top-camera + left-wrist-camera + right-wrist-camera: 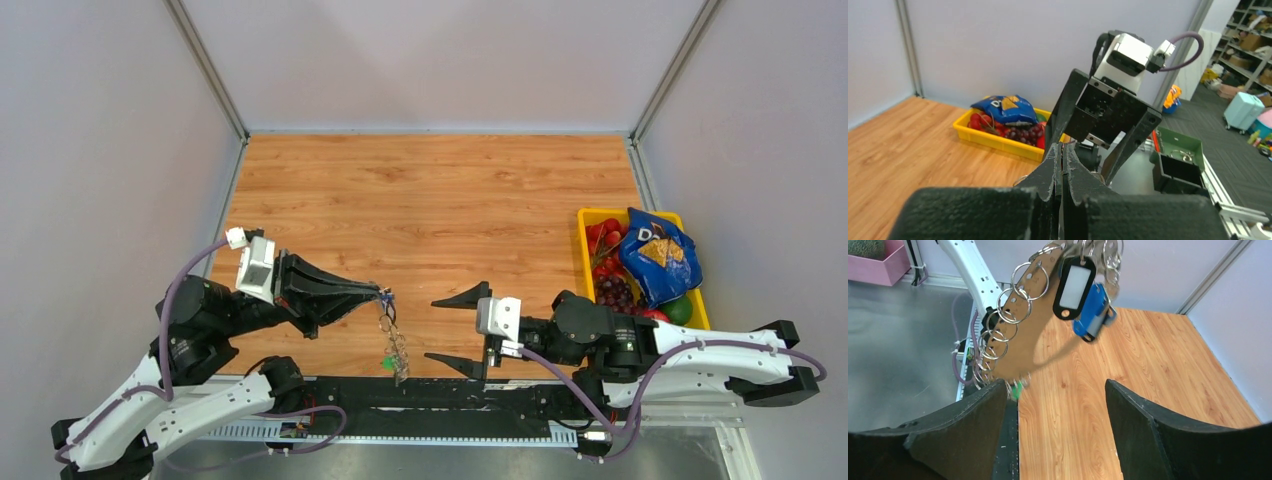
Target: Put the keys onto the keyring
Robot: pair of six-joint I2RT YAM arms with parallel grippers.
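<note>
Left tool (384, 293) pinched closed, right tool (431, 329) spread wide, facing it

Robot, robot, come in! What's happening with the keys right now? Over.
Left gripper shut on the keyring, dangling it. Right gripper open, facing it. Black and blue key tags hang up top. Yellow bin off to the side.

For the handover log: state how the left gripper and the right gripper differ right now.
The left gripper is shut; the right gripper gapes wide. The left gripper pinches the keyring, which dangles from its tips; the right gripper holds nothing. Shared: both are black and point toward each other.
</note>
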